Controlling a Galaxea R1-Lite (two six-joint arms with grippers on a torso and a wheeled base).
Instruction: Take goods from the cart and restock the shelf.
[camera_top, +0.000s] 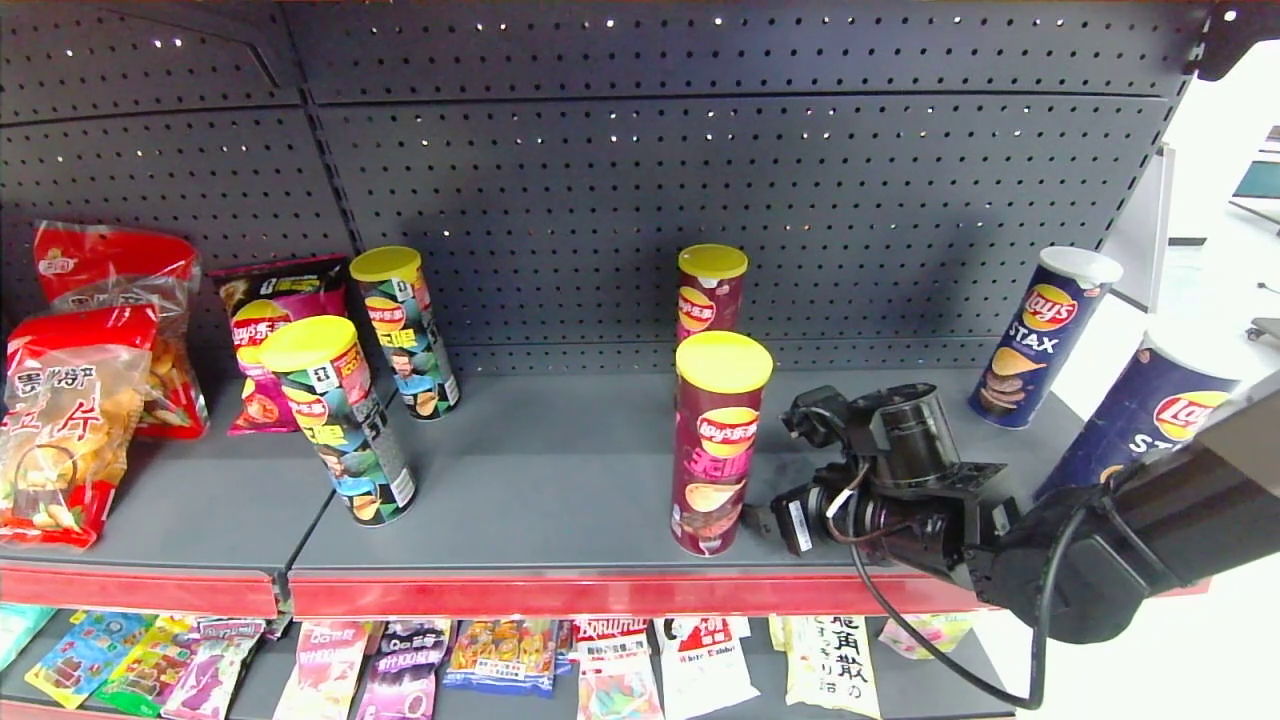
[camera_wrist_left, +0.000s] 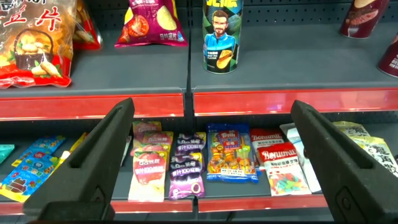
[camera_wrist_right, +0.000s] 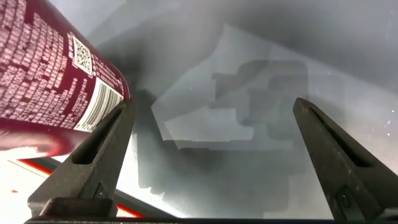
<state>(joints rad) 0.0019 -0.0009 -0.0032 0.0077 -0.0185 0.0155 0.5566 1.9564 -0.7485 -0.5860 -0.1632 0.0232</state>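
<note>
Two grey shelves carry the stock. Right gripper (camera_wrist_right: 212, 102) sits low over the upper board, jaws wide, holding nothing. I see the maroon chip can (camera_top: 712, 450) upright at the front edge, just beside one finger. Left gripper (camera_wrist_left: 211, 104) jaws wide, facing sweet packets (camera_wrist_left: 231, 152) below.

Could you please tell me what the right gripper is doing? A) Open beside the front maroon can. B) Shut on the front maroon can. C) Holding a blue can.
A: the right gripper has its fingers spread with only bare shelf between them, and the front maroon can stands just to one side.
</note>
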